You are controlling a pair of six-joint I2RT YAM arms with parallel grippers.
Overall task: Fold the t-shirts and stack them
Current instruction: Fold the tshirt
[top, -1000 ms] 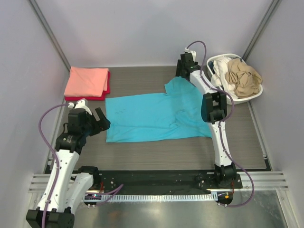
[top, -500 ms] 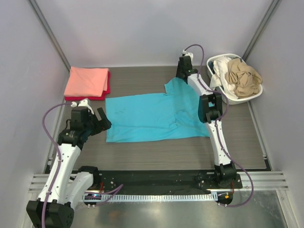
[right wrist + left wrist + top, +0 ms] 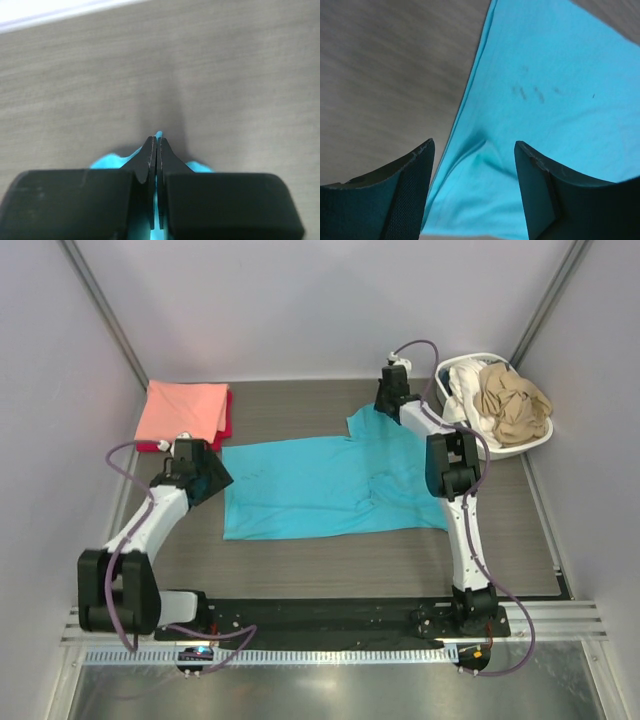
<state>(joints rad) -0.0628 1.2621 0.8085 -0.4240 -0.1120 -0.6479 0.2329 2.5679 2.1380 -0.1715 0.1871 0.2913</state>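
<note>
A turquoise t-shirt (image 3: pixel 320 485) lies spread flat across the middle of the table. My left gripper (image 3: pixel 215 478) is above its left edge, open. In the left wrist view its fingers (image 3: pixel 405 195) straddle the hem, and the turquoise cloth (image 3: pixel 545 75) bunches into a small ridge between them. My right gripper (image 3: pixel 388 405) is at the shirt's far right corner, by the sleeve. It is shut on the cloth: in the right wrist view a sliver of turquoise shows between the closed tips (image 3: pixel 157 140). Salmon-pink and red t-shirts (image 3: pixel 185 410) lie folded and stacked at the back left.
A white laundry basket (image 3: pixel 520 450) stands at the back right, holding a crumpled tan shirt (image 3: pixel 510 400) and a white one (image 3: pixel 465 390). Grey walls close in on both sides. The arms' black base rail (image 3: pixel 320 618) runs along the near edge.
My left arm reached forward and down toward the shirt's left edge, its jaws narrowing. My right gripper closed on the shirt's far corner.
</note>
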